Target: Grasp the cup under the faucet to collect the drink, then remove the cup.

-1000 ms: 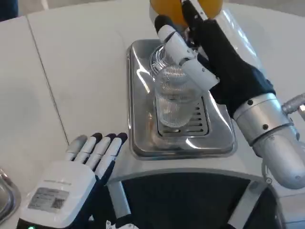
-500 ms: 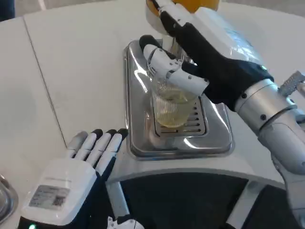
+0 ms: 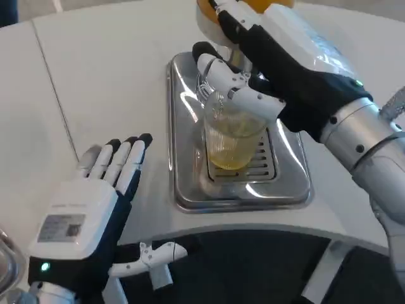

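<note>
Clear ribbed cup (image 3: 231, 140) standing on the slotted grate of a steel drip tray (image 3: 183, 158), partly filled with yellowish drink. Not held by the right hand (image 3: 272, 76), which reaches in high above it, fingers spread, from the right. Directly above, at the frame's top, an orange dispenser (image 3: 243, 6), largely hidden by that hand and its silver forearm; faucet itself not made out. Left hand (image 3: 95, 202) hovering low over the white table (image 3: 95, 82), left of the tray, fingers straight and close together, thumb stuck out sideways, holding nothing. Grey label on its white back, print too small to read; small green light beside it. Metal rim (image 3: 6, 253) at the left edge.
</note>
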You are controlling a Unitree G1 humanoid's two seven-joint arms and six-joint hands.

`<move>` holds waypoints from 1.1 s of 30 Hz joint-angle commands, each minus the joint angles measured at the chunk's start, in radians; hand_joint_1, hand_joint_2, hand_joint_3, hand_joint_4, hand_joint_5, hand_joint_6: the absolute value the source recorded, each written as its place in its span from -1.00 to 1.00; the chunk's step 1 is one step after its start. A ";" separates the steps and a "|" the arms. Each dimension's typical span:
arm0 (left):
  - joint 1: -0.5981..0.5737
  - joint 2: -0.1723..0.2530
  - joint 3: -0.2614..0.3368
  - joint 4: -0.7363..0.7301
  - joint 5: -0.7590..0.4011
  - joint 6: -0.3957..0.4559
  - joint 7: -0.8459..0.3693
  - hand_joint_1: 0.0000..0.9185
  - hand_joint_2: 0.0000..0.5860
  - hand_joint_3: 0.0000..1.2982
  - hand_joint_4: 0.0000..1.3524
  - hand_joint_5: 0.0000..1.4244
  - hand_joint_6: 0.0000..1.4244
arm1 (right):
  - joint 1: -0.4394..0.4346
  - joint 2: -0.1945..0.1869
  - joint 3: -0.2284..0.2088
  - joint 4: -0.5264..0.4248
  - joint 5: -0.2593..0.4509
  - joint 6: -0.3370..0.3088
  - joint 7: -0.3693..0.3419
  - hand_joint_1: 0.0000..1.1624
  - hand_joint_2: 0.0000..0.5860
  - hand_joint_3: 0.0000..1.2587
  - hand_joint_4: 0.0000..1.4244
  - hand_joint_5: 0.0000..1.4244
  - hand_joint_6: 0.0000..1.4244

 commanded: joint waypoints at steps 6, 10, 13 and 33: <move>-0.058 -0.015 -0.036 0.044 -0.008 0.027 -0.002 -0.91 -0.84 -1.00 -1.00 -0.99 -0.98 | 0.031 0.009 0.009 -0.044 -0.005 0.028 0.018 -1.00 0.90 -1.00 -1.00 -1.00 -1.00; -0.072 -0.019 -0.047 0.057 -0.012 0.034 -0.003 -0.89 -0.84 -1.00 -1.00 -0.99 -0.98 | 0.036 0.008 0.005 -0.051 -0.003 0.038 0.020 -1.00 0.90 -1.00 -1.00 -1.00 -1.00; -0.086 -0.026 -0.056 0.067 -0.012 0.042 -0.003 -0.89 -0.84 -1.00 -1.00 -0.99 -0.98 | 0.041 0.003 0.005 -0.056 -0.005 0.041 0.022 -1.00 0.90 -1.00 -1.00 -1.00 -1.00; -0.162 -0.036 -0.092 0.125 -0.018 0.060 0.002 -0.88 -0.83 -1.00 -1.00 -0.99 -0.98 | 0.228 0.054 -0.123 -0.229 0.007 0.139 -0.052 -1.00 0.95 -1.00 -1.00 -1.00 -1.00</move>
